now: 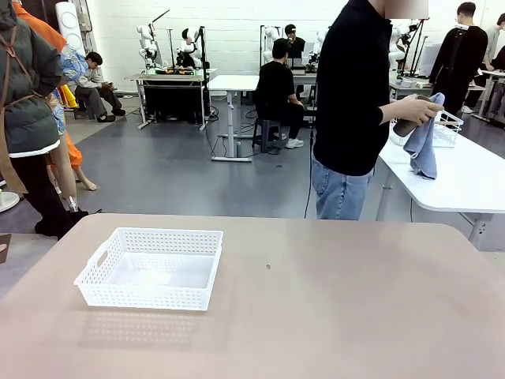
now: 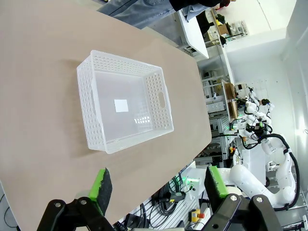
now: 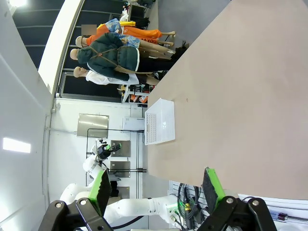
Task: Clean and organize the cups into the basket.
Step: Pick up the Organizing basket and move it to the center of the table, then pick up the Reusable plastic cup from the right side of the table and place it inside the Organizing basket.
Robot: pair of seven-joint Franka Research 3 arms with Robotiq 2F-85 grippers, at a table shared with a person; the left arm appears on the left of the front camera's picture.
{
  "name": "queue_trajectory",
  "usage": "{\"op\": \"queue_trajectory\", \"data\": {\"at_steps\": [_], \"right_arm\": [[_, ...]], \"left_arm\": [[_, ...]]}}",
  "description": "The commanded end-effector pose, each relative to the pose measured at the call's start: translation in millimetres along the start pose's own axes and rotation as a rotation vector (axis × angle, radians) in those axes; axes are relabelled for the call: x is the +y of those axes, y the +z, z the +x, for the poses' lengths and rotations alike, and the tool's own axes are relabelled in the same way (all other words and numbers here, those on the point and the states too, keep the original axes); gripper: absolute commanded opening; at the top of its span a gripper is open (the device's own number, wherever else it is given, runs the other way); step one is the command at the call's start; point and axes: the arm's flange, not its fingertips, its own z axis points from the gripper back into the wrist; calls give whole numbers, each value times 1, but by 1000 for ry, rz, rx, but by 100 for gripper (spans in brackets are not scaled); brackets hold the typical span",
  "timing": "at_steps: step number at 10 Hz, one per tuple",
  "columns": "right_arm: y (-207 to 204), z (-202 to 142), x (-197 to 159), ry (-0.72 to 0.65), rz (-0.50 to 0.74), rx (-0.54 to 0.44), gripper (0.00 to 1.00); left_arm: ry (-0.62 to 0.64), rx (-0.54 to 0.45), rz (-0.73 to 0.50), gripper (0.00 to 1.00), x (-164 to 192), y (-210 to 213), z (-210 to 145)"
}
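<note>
The white mesh-sided basket point(image 1: 150, 267) stands with nothing in it on the left part of the tan table; it also lies ahead of my left gripper point(image 2: 159, 183) as the basket point(image 2: 122, 108) and far off as the basket point(image 3: 160, 121). A person in black beyond the far edge holds a tan-brown cup point(image 1: 409, 122) in one hand with a blue cloth point(image 1: 422, 146) against it. My left gripper is open above the table's near edge, nothing between its green pads. My right gripper point(image 3: 156, 187) is open too, off the table's side.
A white side table point(image 1: 465, 178) stands behind the person at the right, with a white wire basket point(image 1: 447, 128) on it. A small dark speck point(image 1: 268, 267) marks the tabletop near the middle.
</note>
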Motion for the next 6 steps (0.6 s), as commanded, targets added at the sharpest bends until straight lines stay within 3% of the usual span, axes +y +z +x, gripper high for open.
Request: {"op": "queue_trajectory", "data": {"at_steps": [1,6], "right_arm": [[-1,3,0,2,18,1,100],[-1,3,0,2,18,1,100]], "left_arm": [[-7,-4,-3,100,0,1,0],[-7,-4,-3,100,0,1,0]]}}
